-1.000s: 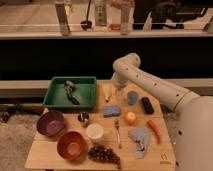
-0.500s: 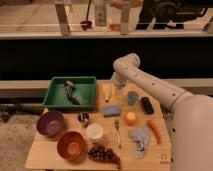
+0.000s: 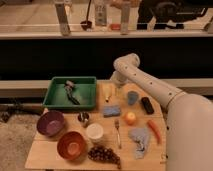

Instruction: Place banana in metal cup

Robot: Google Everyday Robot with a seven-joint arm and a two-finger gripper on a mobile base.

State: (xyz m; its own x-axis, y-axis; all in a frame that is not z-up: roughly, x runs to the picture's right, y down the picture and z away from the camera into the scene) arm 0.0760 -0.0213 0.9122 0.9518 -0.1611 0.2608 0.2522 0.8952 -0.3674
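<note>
The arm (image 3: 150,86) folds down from its raised elbow, tool (image 3: 116,83) (jaws spread wide) hanging close by the banana (image 3: 106,93).

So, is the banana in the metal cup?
No, the banana lies beside the green tray, apart from the metal cup, with the end effector near it.

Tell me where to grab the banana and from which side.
Grip the banana across its middle, coming down from above: it lies flat, long axis running away from the camera, with the green tray close beside it. The claw hangs open near its far end.
</note>
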